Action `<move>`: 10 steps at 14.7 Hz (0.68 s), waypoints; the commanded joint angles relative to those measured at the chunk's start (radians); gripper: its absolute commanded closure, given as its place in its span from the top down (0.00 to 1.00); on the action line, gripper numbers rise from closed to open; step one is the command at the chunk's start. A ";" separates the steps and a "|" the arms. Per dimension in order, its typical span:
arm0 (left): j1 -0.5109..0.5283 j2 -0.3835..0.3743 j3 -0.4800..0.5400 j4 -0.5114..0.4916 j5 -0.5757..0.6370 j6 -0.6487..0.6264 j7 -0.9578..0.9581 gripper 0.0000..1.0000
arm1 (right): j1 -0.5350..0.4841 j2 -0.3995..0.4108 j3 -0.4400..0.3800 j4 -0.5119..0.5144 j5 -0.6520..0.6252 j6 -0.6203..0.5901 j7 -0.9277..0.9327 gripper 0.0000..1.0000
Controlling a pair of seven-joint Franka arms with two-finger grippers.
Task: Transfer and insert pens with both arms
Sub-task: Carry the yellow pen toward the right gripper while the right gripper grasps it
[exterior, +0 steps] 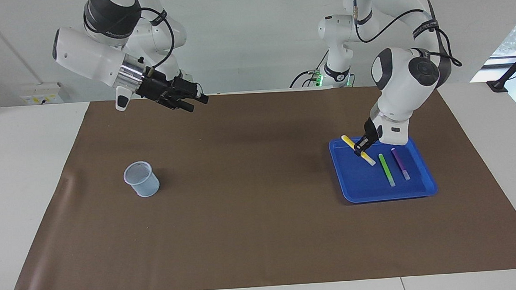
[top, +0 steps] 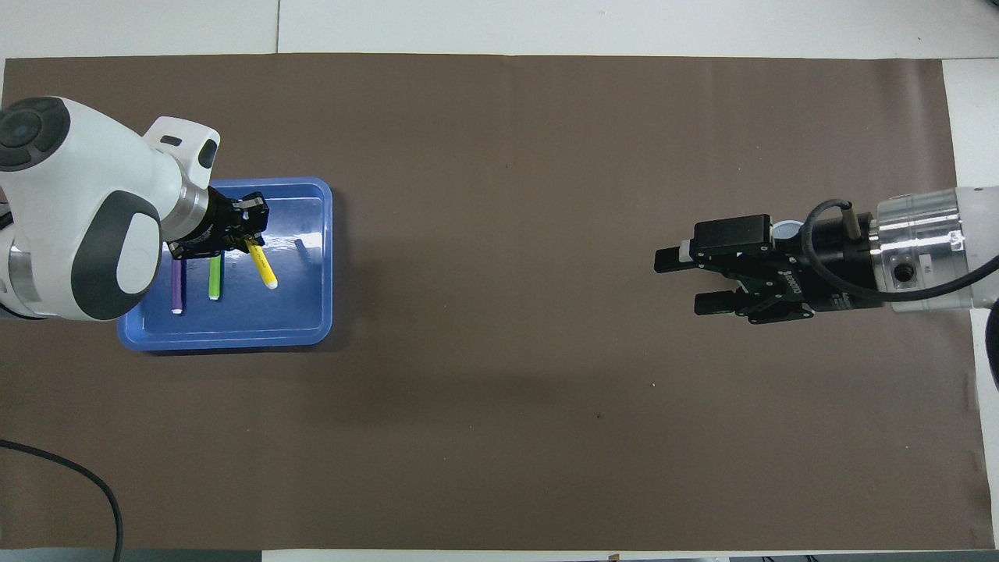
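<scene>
Left hand (exterior: pixel 360 149) is clamped tight on the yellow pen (exterior: pixel 358 150), gripping it about midway along its length and holding it in the air over the blue tray (exterior: pixel 377 189); the pen slants, its whitish end (top: pixel 271 284) pointing down toward the tray floor and its other end sticking up past the fingers. In the overhead view the same hand (top: pixel 251 234) sits over the part of the tray farther from the robots, with the pen reaching back toward them. Whether the pen's low tip has cleared the tray floor is hard to judge from either view, though it looks lifted. Two more pens lie flat in the tray, side by side and roughly parallel: the green pen (exterior: pixel 387 170) next to the lifted one, and the purple pen (exterior: pixel 400 164) beside it, toward the left arm's end of the table (exterior: pixel 30 174). The tray rests on a brown mat (exterior: pixel 253 216) that covers most of the table. Right hand (exterior: pixel 194 102) hangs high in the air with its fingers spread wide and nothing between them; from above it (top: pixel 687 281) covers most of the pale mesh cup (exterior: pixel 141 179), which stands upright on the mat toward the right arm's end, well apart from the tray.
</scene>
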 commanded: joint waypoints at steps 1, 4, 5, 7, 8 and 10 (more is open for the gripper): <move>-0.071 0.027 0.011 0.060 -0.059 -0.018 -0.206 0.00 | 0.059 -0.008 0.000 -0.080 0.094 0.108 -0.067 1.00; -0.148 0.039 0.012 0.086 -0.154 0.048 -0.469 0.00 | 0.105 0.010 0.000 -0.103 0.147 0.148 -0.078 1.00; -0.182 0.044 0.011 0.088 -0.174 0.092 -0.539 0.00 | 0.128 0.017 0.000 -0.109 0.168 0.171 -0.077 1.00; -0.229 0.045 0.011 0.082 -0.231 0.163 -0.693 0.00 | 0.160 0.023 0.000 -0.117 0.193 0.238 -0.069 1.00; -0.255 0.045 0.011 0.076 -0.259 0.208 -0.757 0.00 | 0.172 0.023 0.000 -0.117 0.204 0.260 -0.052 1.00; -0.298 0.047 0.009 0.076 -0.268 0.261 -0.808 0.00 | 0.200 0.027 0.000 -0.116 0.227 0.292 -0.035 1.00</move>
